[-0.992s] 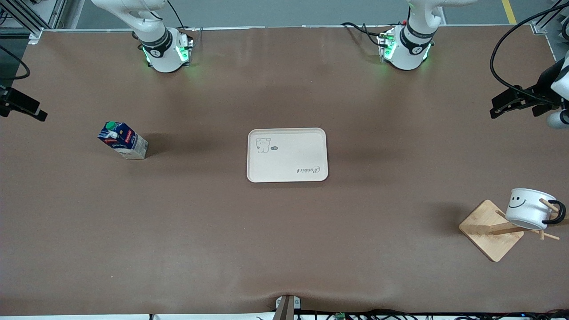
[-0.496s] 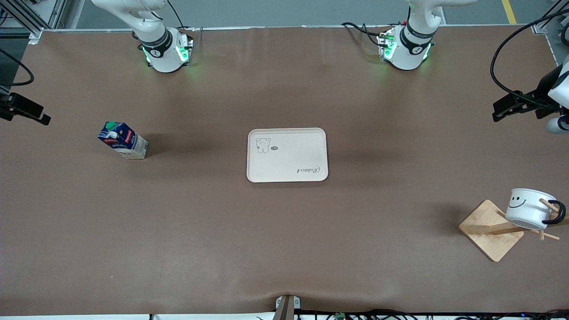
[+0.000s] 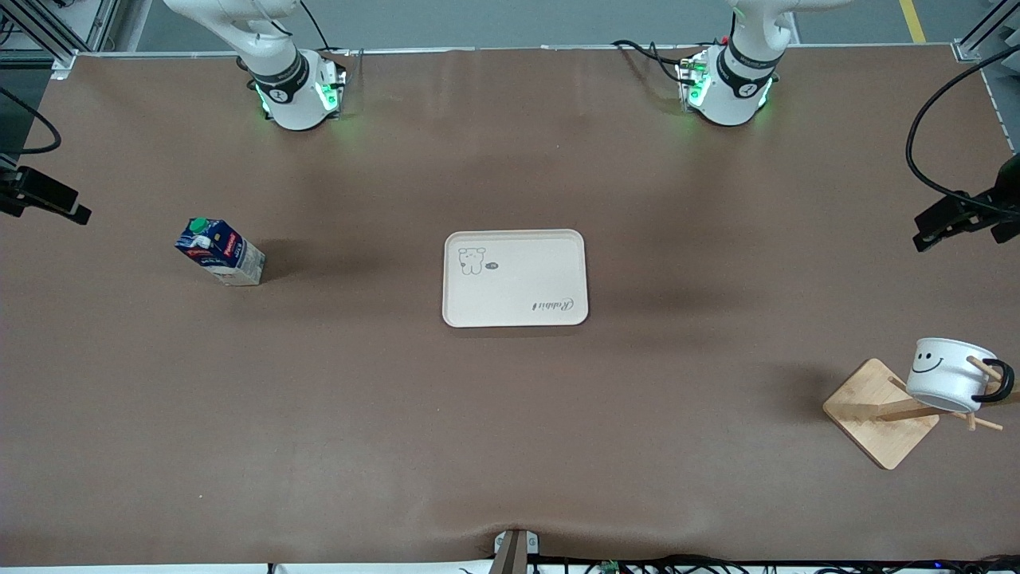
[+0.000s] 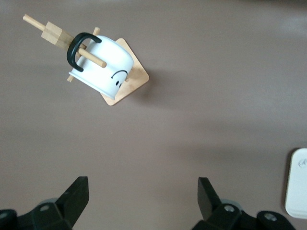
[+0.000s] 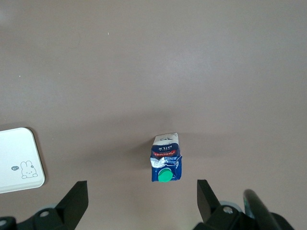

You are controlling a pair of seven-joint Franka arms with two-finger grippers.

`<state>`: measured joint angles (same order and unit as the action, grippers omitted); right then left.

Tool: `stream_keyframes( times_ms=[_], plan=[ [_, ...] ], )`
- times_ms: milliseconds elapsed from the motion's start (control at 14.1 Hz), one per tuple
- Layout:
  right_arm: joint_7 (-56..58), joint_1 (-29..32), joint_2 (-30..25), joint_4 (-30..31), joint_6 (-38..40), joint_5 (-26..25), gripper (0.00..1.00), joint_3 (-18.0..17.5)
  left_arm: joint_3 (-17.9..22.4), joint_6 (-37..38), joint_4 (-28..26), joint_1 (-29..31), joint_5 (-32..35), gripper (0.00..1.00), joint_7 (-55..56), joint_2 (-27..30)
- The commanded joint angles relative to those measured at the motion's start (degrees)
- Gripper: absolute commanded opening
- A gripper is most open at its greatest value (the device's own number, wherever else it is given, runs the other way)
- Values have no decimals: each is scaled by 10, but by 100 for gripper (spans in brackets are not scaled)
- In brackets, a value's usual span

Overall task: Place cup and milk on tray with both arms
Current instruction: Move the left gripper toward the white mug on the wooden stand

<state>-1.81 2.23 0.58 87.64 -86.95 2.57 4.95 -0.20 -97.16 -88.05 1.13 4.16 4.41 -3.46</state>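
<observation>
My right hand hangs spread wide and empty over the brown tabletop at the right arm's end, above the small dark blue gable-top milk carton with a green cap, which stands upright. That suits a grasp from above, I judge. The flat cream rectangular tray lies bare mid-table between both reaches. At the left arm's end my left hand is equally wide and empty, near the small white enamel cup with a smiley face, which hangs tilted on a wooden peg rack. Both the left wrist view and the front view show the peg threading its black handle. Only the front view shows all three things together.
</observation>
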Motion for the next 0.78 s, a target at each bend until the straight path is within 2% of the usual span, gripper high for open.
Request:
stream_keyframes(
  times_ms=[0,283,567,709],
  plan=[
    [-2,0,1,-7,1,1,100,-1,-6,-68,-61,29,-15,100,2,12],
    [-1,1,14,-7,2,6,100,-1,-7,-170,-155,57,-21,100,2,35],
    [-4,3,18,-7,3,7,100,-1,-7,-261,-221,83,-34,100,0,36],
    [-4,3,19,-6,3,7,100,-1,-7,-299,-235,97,-50,100,-4,28]
  ],
)
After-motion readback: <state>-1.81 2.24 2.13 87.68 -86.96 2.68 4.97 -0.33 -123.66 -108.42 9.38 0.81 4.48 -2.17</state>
